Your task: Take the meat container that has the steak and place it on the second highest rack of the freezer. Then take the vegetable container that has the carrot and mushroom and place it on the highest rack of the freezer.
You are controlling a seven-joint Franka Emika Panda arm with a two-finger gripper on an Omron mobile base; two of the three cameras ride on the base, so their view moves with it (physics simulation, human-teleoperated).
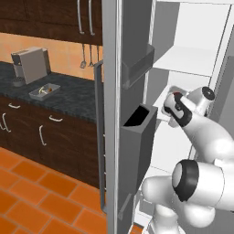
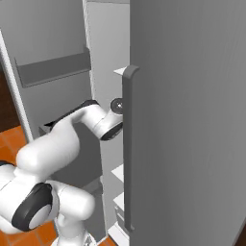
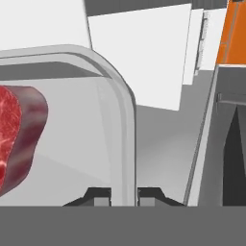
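Note:
In the hand view my gripper (image 3: 124, 194) is shut on the meat container (image 3: 122, 125), its curved pale rim pinched between the two fingertips. The red steak (image 3: 17, 129) lies in the tray at the left. The left base view shows my hand (image 1: 173, 104) reaching into the open freezer (image 1: 196, 41), just below a white shelf (image 1: 187, 59); which rack the tray is over I cannot tell. The vegetable container (image 1: 44, 91) sits on the dark counter (image 1: 73, 93) at the left, with the orange carrot in it; the mushroom is too small to make out.
The freezer's left door stands open with two grey bins (image 1: 137, 64) (image 1: 139, 121) close beside my arm. The right door (image 2: 187, 120) with its long bar handle (image 2: 127, 144) hides my hand in the right base view. A coffee machine (image 1: 31, 64) stands behind the vegetable container.

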